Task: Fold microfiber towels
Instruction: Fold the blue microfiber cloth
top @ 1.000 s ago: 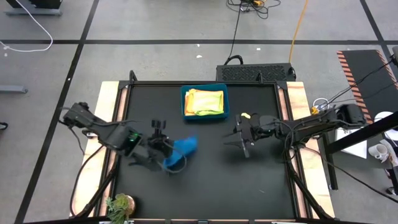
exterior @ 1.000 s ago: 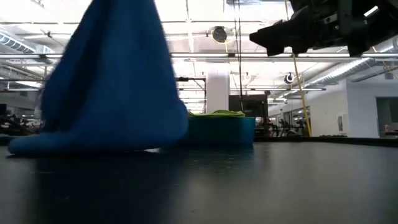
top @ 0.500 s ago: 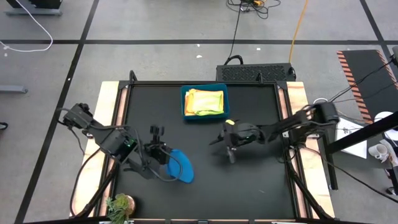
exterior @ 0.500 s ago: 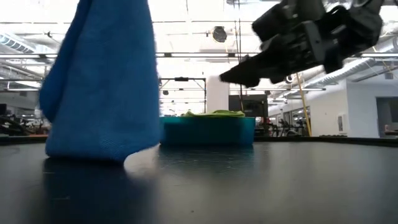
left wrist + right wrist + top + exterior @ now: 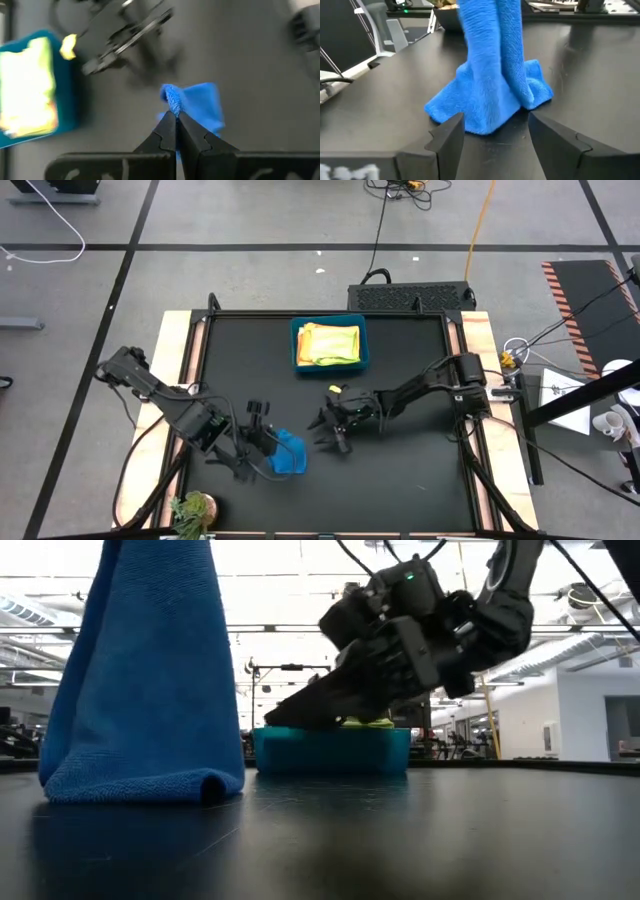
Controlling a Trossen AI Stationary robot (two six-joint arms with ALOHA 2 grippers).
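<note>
Blue towel (image 5: 140, 680), soft and limp, pinched at top by left gripper (image 5: 176, 116); right gripper (image 5: 495, 130) spread, best taking a lower corner.

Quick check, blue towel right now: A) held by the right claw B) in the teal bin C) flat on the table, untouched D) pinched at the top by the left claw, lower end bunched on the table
D: the left claw is shut on the blue towel, which hangs with its lower end bunched on the table; the right claw is open in front of it.
</note>
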